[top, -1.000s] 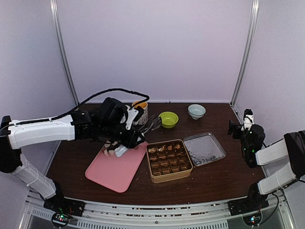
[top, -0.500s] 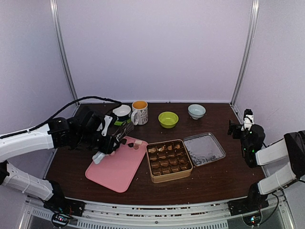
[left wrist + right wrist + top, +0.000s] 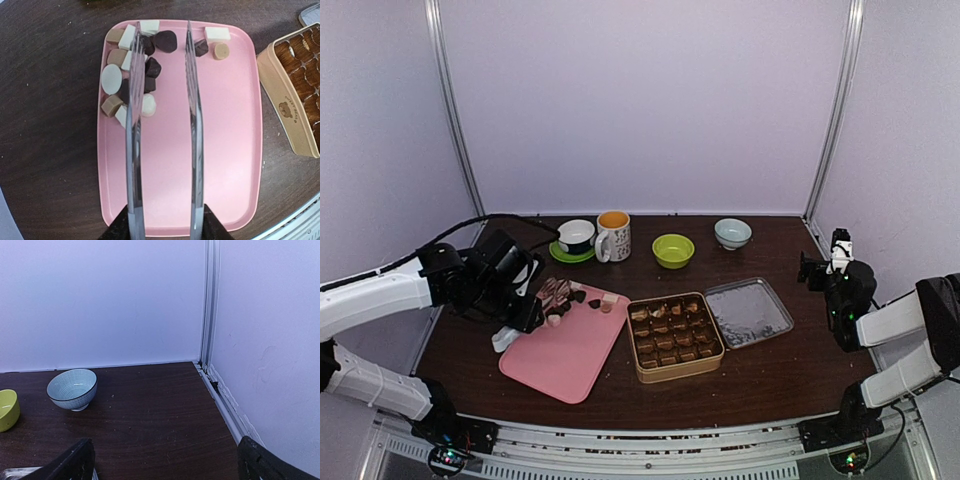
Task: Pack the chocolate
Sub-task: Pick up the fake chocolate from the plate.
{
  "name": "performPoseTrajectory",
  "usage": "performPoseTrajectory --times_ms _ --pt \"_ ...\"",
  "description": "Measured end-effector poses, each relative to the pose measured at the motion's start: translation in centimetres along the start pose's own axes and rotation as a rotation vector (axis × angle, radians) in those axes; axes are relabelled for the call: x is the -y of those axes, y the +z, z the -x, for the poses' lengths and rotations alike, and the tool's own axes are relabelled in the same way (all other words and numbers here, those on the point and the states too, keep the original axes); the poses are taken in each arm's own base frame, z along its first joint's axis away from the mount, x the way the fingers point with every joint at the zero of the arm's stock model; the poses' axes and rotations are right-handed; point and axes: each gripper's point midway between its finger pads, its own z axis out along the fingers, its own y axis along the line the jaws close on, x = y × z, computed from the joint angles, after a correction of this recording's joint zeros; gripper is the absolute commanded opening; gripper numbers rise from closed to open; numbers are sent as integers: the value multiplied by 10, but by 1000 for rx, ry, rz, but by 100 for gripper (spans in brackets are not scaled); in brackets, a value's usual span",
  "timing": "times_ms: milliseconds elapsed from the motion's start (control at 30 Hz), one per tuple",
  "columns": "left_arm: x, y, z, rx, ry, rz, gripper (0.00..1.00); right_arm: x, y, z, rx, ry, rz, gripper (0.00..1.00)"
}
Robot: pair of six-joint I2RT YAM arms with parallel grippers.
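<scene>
The chocolate (image 3: 135, 75) is a cluster of dark, tan and cream pieces at the far left end of a pink tray (image 3: 225, 150). In the top view the chocolate (image 3: 563, 293) sits at the tray's (image 3: 560, 360) far corner. My left gripper (image 3: 166, 227) is shut on metal tongs (image 3: 193, 125). Their two blades stand apart above the tray. The left blade reaches over the pile and a few dark pieces lie between the tips. Seen from above, the left gripper (image 3: 515, 300) hangs at the tray's left edge. My right gripper (image 3: 167, 465) is open and holds nothing; the top view has it (image 3: 830, 262) at the table's far right.
A gold tin (image 3: 675, 335) with brown compartments lies right of the tray, its edge also in the left wrist view (image 3: 295, 100). Its lid (image 3: 748, 312) lies beside it. Along the back stand a cup on a green saucer (image 3: 576, 236), a mug (image 3: 613, 235), a green bowl (image 3: 673, 250) and a blue bowl (image 3: 72, 388).
My left arm has drawn back to the left from over the tray's far corner, taking the tongs along and uncovering the chocolate pieces. The right arm has not moved.
</scene>
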Motion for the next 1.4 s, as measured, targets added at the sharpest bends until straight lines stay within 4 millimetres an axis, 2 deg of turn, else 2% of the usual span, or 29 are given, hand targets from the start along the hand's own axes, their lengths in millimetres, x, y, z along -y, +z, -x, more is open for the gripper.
performPoseTrajectory --times_ms 633,900,1133,1400 --pt "-5 6 -32 -115 -11 -2 43 0 0 0 0 0 0 100" --pt "-8 3 -37 -105 -53 -8 42 0 0 0 0 0 0 100" --pt "-10 7 -47 -122 -101 -5 42 0 0 0 0 0 0 100" --pt "-11 9 -50 -120 -144 0 43 0 0 0 0 0 0 100"
